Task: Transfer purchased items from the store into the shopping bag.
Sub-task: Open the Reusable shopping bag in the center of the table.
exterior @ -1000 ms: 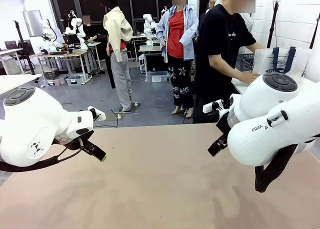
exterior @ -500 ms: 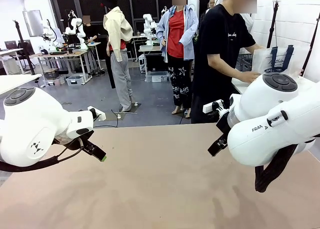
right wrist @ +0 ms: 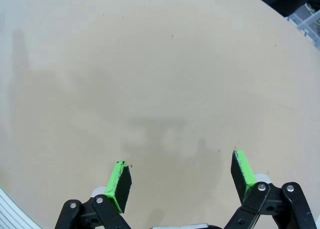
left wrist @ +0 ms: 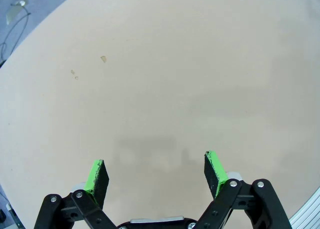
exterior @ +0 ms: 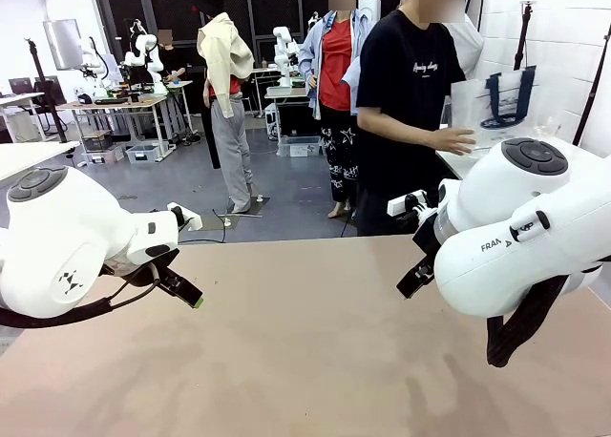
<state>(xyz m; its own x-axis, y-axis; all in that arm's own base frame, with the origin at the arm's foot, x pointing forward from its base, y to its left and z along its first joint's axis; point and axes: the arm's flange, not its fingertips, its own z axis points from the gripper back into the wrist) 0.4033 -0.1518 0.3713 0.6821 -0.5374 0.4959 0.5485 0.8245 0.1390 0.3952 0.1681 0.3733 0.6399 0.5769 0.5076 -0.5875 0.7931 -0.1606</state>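
left arm (exterior: 67, 246): enters from left, wrist turned inward | left end effector (left wrist: 157, 164): jaws spread wide, empty, angled downward | right arm (exterior: 535, 227): enters from right | right end effector (right wrist: 180, 171): jaws spread wide, empty, angled downward

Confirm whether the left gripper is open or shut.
Open: the left gripper has its green pads wide apart above the table, nothing between them.

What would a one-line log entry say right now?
left gripper: open, over table | right gripper: open, over table | shopping bag: held by person's hand, beyond table's far edge
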